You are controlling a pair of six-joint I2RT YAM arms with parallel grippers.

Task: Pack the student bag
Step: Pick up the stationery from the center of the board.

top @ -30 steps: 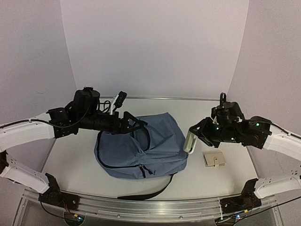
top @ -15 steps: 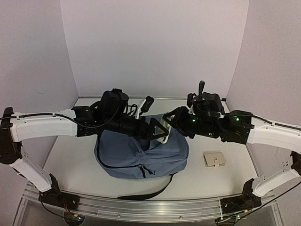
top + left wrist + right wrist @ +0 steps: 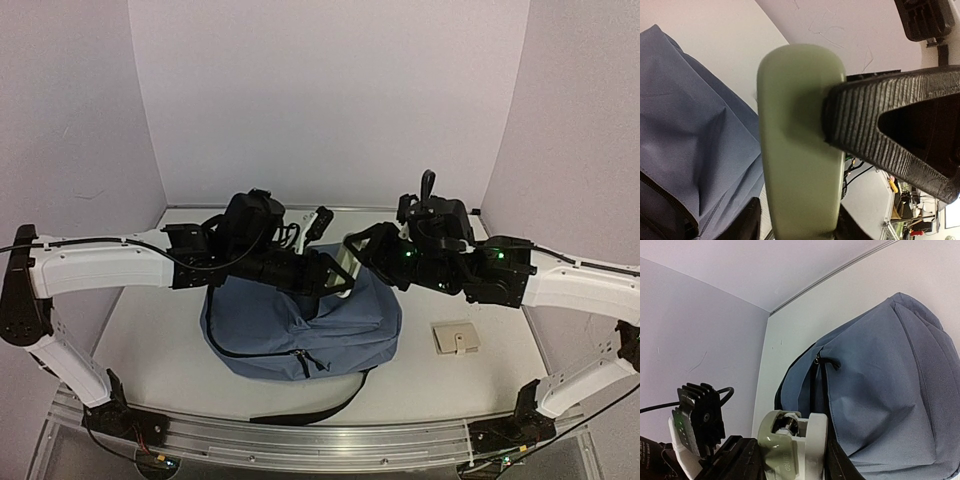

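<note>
The bag (image 3: 290,325) lies mid-surface. Above its 1 o'clock edge the right gripper (image 3: 357,256) clamps a green item (image 3: 800,150). The left gripper (image 3: 331,276) has a finger (image 3: 855,115) on each side of it, but I cannot tell whether it has a hold. If the right lets go too early, the item may drop and miss the bag.

The dusty-blue student bag (image 3: 285,335) lies flat mid-table, 1 black strap (image 3: 320,408) trailing nearward, zipper seemingly part-open.
</note>
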